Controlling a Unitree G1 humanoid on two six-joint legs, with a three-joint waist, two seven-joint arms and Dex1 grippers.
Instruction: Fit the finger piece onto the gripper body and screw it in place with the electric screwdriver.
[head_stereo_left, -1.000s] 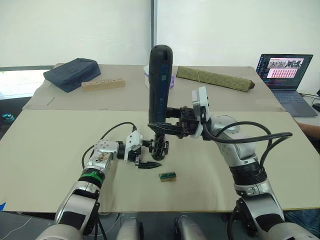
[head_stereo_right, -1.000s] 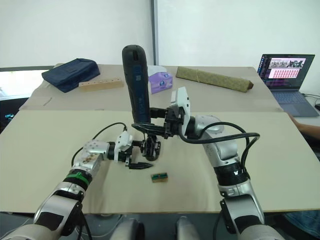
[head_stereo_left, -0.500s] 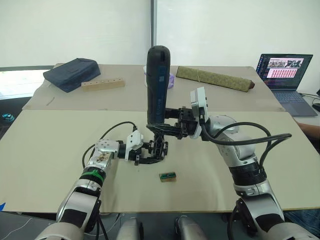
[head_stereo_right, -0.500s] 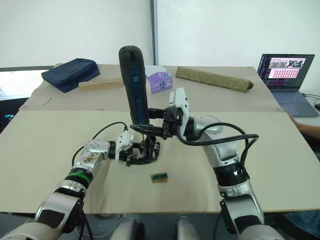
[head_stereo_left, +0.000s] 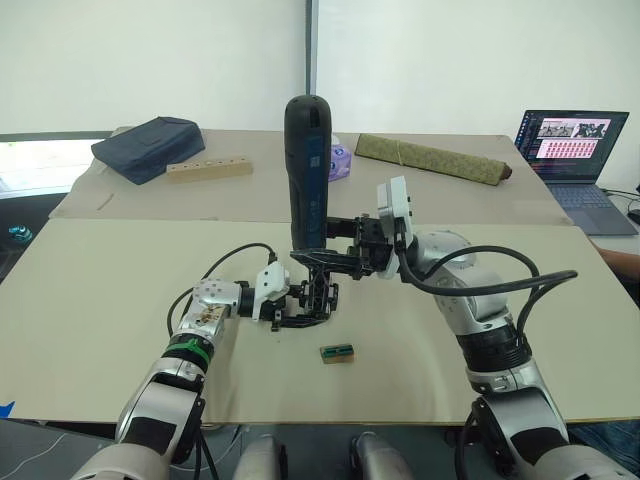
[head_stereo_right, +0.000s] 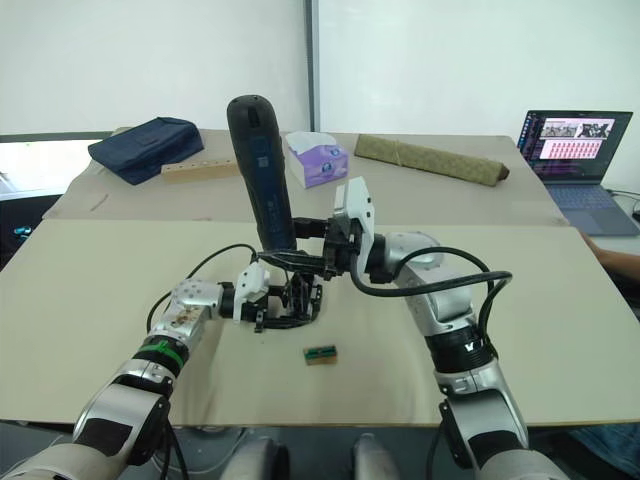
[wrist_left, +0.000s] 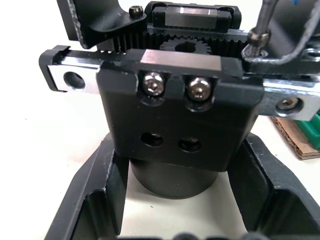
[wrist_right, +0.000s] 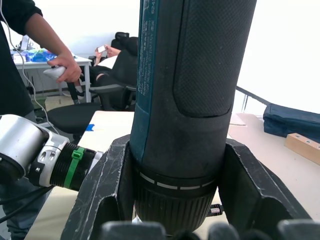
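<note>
You are well into the fastening stage. Your left gripper (head_stereo_left: 285, 308) is holding the gripper body (head_stereo_left: 316, 298) on the table (head_stereo_left: 100, 270), near the middle and just left of your right arm; in the left wrist view its fingers (wrist_left: 97, 185) are closing on either side of the round base, so it is gripping that assembly. Your right gripper (head_stereo_left: 335, 258) is clamping the electric screwdriver (head_stereo_left: 305, 170) around its lower end, with both fingers (wrist_right: 107, 180) pressing against the barrel in the right wrist view. The tool is standing nearly upright, leaning slightly left, directly above the gripper body.

The left wrist view shows a black block on the body with two silver screws (wrist_left: 175, 87) already sitting in its upper holes and two lower holes empty. A thin metal shaft is coming down at the block's upper corner, which looks like the bit. I cannot tell whether it is seated in a screw head.

I cannot pick out the finger piece as a separate part from the head views; it may already be fitted onto the body, but that is a judgement.

What is probably left: driving the remaining screws and setting the screwdriver down. A small green-and-brown block (head_stereo_left: 336, 352) is lying just near of the body, untouched.
</note>
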